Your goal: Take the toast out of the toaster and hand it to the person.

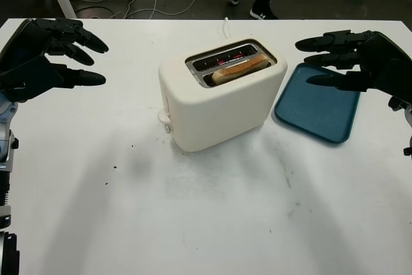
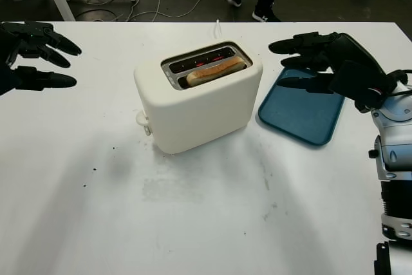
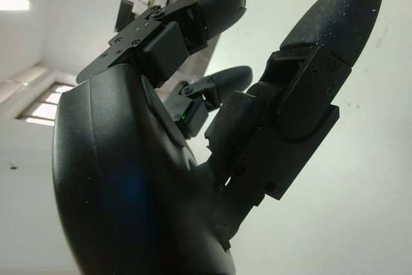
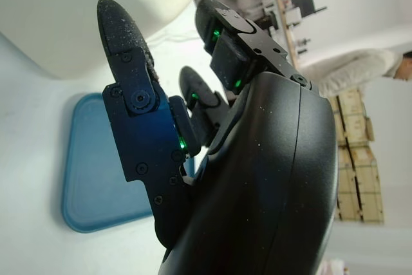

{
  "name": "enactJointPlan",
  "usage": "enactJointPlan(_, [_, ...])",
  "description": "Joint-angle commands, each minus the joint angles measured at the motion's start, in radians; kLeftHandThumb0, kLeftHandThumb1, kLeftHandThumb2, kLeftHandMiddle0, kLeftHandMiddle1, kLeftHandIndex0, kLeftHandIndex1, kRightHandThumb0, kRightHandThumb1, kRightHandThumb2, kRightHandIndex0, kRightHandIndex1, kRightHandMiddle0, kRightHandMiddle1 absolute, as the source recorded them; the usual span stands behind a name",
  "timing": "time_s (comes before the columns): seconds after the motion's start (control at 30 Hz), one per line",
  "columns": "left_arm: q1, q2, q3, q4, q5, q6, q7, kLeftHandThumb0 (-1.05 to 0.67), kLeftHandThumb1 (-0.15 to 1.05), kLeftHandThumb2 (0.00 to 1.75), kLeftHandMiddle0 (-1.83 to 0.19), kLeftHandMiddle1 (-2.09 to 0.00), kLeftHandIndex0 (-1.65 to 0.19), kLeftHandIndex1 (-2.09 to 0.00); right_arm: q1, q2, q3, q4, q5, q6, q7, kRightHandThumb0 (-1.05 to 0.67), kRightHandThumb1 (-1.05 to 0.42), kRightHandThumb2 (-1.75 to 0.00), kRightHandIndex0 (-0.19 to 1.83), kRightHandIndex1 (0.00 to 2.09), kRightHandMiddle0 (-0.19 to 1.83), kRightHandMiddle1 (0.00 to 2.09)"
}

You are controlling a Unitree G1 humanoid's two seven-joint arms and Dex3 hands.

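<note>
Toast (image 1: 239, 69) sits in the toaster's (image 1: 219, 104) near slot, long axis along the slot, angled across the table; my right hand (image 1: 351, 62), open over the tray (image 1: 317, 109), is nearer than my open left hand (image 1: 48, 56), so I'd reach with the right.

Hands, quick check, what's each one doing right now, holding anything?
Left hand: open, holding nothing, raised to the left of the toaster.
Right hand: open, holding nothing, above the blue tray.
</note>
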Motion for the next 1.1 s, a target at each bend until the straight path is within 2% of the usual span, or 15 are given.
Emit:
enactJointPlan(0.0, [0.003,0.000,0.004,0.000,-0.008,-0.008,-0.001,-1.05,0.63,0.01,-0.78,-0.85,-0.81,-0.69,-0.004,0.008,0.001,0.003,0.003,-0.014,-0.004,-0.64,-0.83,0.00,0.73,0.07,0.72,0.01])
enactJointPlan(1.07, [0.005,-0.003,0.006,0.009,-0.012,-0.014,-0.001,-1.05,0.63,0.00,-0.79,-0.82,-0.82,-0.67,0.004,0.005,0.007,-0.028,-0.011,0.028,-0.010,-0.65,-0.84,0.00,0.71,0.06,0.70,0.00])
